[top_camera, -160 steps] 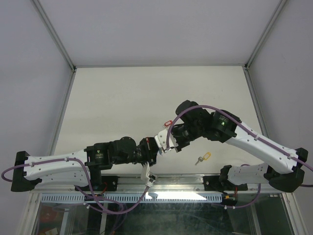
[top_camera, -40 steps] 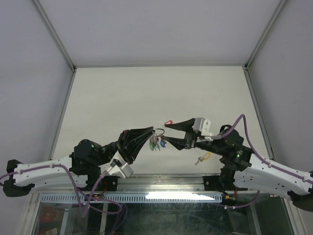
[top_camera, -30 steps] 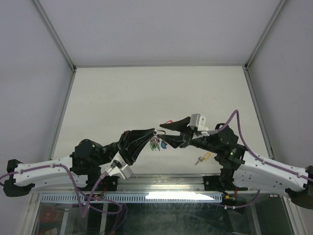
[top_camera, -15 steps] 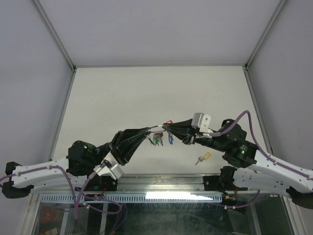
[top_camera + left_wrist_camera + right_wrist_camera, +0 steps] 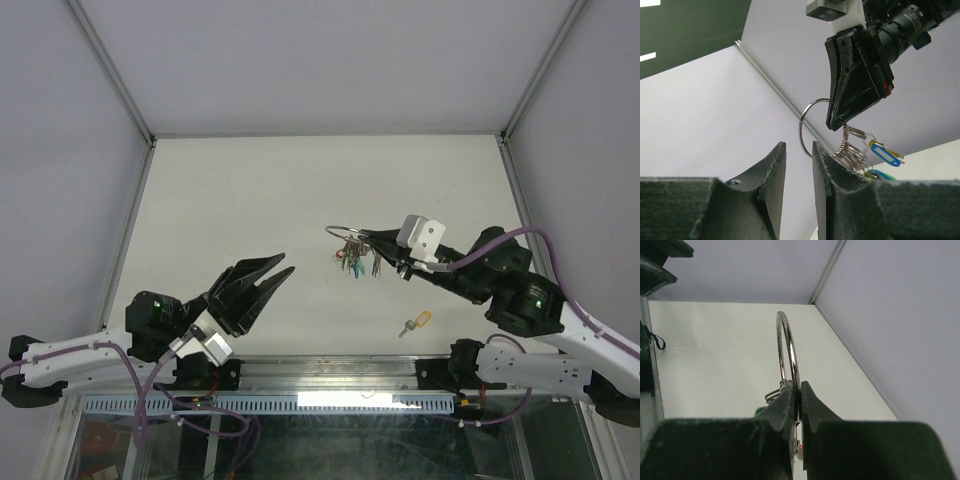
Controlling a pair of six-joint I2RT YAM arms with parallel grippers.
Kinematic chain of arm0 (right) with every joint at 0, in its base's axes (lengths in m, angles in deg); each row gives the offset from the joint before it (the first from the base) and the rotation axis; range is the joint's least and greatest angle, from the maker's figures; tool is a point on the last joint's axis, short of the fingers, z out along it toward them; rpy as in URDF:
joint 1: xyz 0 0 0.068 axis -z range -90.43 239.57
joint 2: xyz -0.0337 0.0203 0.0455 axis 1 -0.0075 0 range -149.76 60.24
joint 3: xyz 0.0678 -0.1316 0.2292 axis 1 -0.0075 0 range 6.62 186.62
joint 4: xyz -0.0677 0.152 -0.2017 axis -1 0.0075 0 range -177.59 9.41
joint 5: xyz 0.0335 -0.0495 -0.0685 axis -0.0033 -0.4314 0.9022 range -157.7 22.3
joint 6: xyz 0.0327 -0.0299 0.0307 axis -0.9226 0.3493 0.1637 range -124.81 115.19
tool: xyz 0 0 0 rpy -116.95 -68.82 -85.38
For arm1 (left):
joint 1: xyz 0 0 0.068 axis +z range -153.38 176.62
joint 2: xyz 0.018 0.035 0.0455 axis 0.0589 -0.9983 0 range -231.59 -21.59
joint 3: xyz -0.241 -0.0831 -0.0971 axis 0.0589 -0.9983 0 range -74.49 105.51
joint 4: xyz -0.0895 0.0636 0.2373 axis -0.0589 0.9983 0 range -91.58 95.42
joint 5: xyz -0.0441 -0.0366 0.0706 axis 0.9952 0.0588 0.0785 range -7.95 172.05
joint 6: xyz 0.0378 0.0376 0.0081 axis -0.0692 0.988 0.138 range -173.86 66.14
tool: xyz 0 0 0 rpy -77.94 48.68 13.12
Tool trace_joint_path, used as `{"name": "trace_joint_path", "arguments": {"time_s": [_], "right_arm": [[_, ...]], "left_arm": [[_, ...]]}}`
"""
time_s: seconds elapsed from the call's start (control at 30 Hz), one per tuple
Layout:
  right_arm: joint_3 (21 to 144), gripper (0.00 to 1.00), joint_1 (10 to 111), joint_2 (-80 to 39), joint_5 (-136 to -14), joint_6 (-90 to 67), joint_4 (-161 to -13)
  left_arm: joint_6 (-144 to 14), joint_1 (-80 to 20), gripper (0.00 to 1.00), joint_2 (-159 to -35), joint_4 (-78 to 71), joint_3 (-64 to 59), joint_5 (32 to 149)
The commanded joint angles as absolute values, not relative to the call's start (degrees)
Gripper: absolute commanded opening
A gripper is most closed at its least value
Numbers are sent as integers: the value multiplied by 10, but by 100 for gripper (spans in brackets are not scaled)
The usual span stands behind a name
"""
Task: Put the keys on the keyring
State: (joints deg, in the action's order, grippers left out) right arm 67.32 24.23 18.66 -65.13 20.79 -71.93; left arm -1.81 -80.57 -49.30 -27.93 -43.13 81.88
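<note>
top external: right gripper [image 5: 372, 239] clenched on the keyring [image 5: 340, 231], keys [image 5: 358, 262] bunched beneath it; left gripper [image 5: 288, 262] parted, empty

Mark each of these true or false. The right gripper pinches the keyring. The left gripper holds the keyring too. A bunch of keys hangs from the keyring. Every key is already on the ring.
1. The right gripper pinches the keyring. True.
2. The left gripper holds the keyring too. False: its jaws stand apart with nothing between them, and it is clear of the ring.
3. A bunch of keys hangs from the keyring. True.
4. Every key is already on the ring. False: a yellow-headed key lies alone on the table, near the right arm's base.
</note>
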Motion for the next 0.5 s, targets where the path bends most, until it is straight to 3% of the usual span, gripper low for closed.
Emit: {"name": "trace_joint_path", "arguments": {"time_s": [0.0, 0.47], "right_arm": [[744, 0, 243, 166, -675, 244, -632], [755, 0, 243, 153, -811, 298, -597]], "left_arm": [[-30, -806, 26, -512, -265, -411, 798], [-54, -806, 33, -587, -202, -359, 839]]}}
